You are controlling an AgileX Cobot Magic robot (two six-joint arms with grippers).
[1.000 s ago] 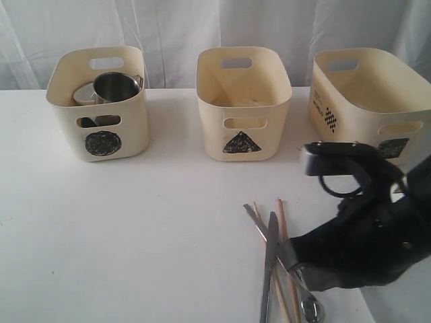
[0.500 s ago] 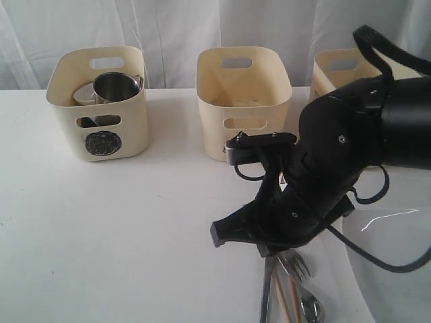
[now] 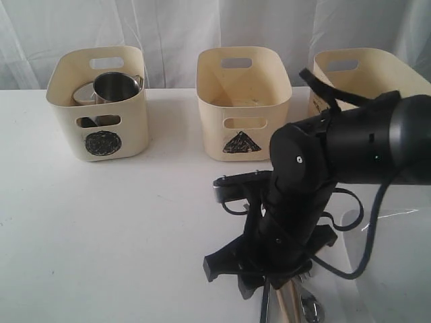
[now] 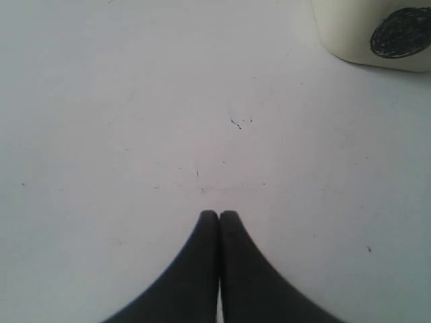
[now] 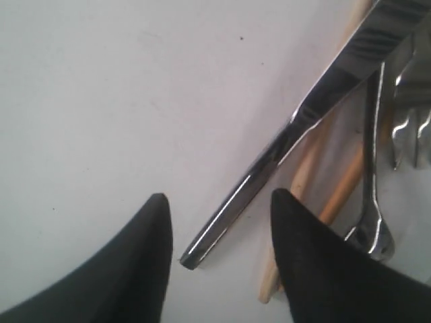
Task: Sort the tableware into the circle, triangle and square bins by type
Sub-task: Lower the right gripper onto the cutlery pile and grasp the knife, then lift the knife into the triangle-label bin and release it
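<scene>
Largely, the cutlery is hidden in the exterior view by the right arm (image 3: pixel 316 188), which is folded low over it. The bowl of the spoon (image 3: pixel 311 311), a stub of the chopsticks (image 3: pixel 289 308) and a strip of the steel knife are left showing beneath the black casing. From the wrist camera the right gripper (image 5: pixel 218 196) is seen part open and holding nothing. Its fingers are set to either side of the squared end of the steel knife (image 5: pixel 296 128), which is touched by neither, and the rest of the knife is cut off at the picture's edge. Beyond the knife, away from the fingers, the fork (image 5: pixel 409 145) is shown only by its tines. A slim steel handle (image 5: pixel 372 168) lies beside them, and whether it is the fork's or the spoon's cannot be told. The square bin (image 3: pixel 367 74) is half covered behind the arm, and its mark is not seen. The triangle bin (image 3: pixel 259 145) stands beyond the arm, and something pale inside it cannot be made out. The left gripper (image 4: pixel 219 217) is closed, finger against finger, with nothing held, over bare table (image 4: pixel 135 134). The circle bin (image 4: pixel 350 33) is clipped at the corner and stands well ahead of that gripper, off to one side. In that bin a steel mug (image 3: pixel 116 86) is seen, with a second steel rim (image 3: pixel 82 94) beside it that cannot be identified.
</scene>
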